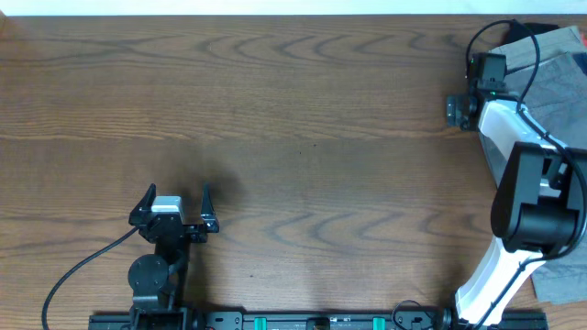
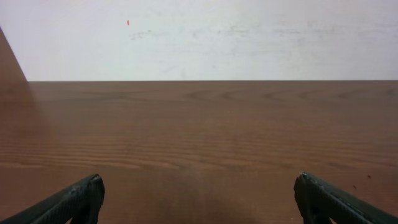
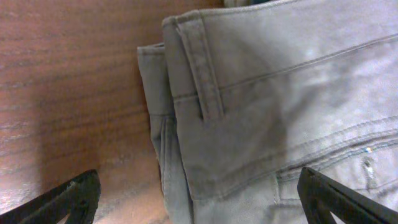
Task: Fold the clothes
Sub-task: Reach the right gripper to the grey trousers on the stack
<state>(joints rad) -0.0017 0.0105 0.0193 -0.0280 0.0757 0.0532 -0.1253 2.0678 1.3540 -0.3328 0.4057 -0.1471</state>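
The grey woven shorts (image 1: 548, 75) lie in a heap at the table's far right edge, partly hidden by my right arm. In the right wrist view the shorts (image 3: 267, 106) fill the right part of the frame, with a belt loop, seams and a folded edge showing. My right gripper (image 3: 199, 196) is open just above that edge, one finger over bare wood, the other over the cloth. My left gripper (image 1: 175, 203) is open and empty near the front left of the table, far from the shorts; it also shows in the left wrist view (image 2: 199, 199). Some navy-blue cloth shows at the far right corner.
More grey cloth (image 1: 561, 275) lies at the front right corner beside the right arm's base. A white wall (image 2: 199, 37) stands beyond the table's far edge. A black cable (image 1: 78, 270) runs from the left arm.
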